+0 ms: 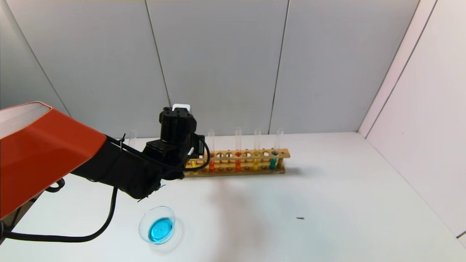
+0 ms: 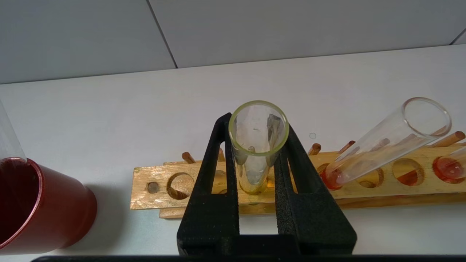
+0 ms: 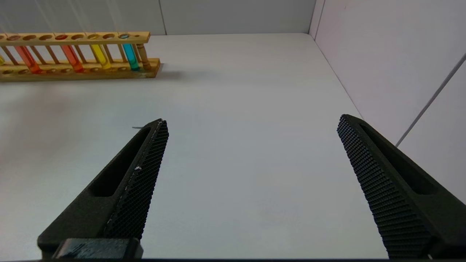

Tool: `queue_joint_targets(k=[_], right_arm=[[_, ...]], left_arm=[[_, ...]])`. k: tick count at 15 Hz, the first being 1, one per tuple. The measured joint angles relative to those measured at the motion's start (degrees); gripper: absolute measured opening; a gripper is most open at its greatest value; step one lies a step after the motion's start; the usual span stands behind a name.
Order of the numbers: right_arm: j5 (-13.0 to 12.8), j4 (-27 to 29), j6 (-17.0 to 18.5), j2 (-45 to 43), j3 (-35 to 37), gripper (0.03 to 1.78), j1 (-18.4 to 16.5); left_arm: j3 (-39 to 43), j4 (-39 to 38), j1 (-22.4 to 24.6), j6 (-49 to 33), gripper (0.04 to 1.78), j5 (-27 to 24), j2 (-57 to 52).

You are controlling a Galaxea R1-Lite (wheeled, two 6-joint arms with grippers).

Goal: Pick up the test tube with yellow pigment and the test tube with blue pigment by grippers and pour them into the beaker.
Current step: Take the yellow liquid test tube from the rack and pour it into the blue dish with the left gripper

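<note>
My left gripper (image 2: 257,127) is shut on a test tube with yellow pigment (image 2: 257,153), its fingers (image 2: 218,163) pressed to both sides of the glass just below the rim. The tube's yellow-tinted lower end sits in a hole near the left end of the wooden rack (image 2: 153,198). In the head view the left arm (image 1: 171,145) hides that grip. The test tube with blue pigment (image 1: 273,162) stands at the rack's right end, beside another yellow tube (image 1: 256,163). The beaker (image 1: 157,227) holds blue liquid on the table in front of the left arm. My right gripper (image 3: 251,122) stands open over bare table.
A dark red cup (image 2: 36,211) stands left of the rack with a clear tube in it. Orange-red tubes (image 1: 238,163) occupy the rack (image 1: 280,154), one leaning (image 2: 382,145) next to the held tube. Walls close the back and right. A small dark speck (image 1: 300,218) lies on the table.
</note>
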Motion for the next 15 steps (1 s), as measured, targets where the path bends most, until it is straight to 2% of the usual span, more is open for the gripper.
queue_joint_targets(k=[4, 15], right_arm=[[0.0, 0.0, 0.0, 0.0, 0.0, 1.7, 0.0], [0.0, 0.0, 0.0, 0.0, 0.0, 1.7, 0.0]], left_arm=[[-0.4, 1.6, 0.0, 0.0, 0.32, 0.0, -1.2], [-7.3, 13.5, 0.0, 0.1, 0.32, 0.0, -5.3]])
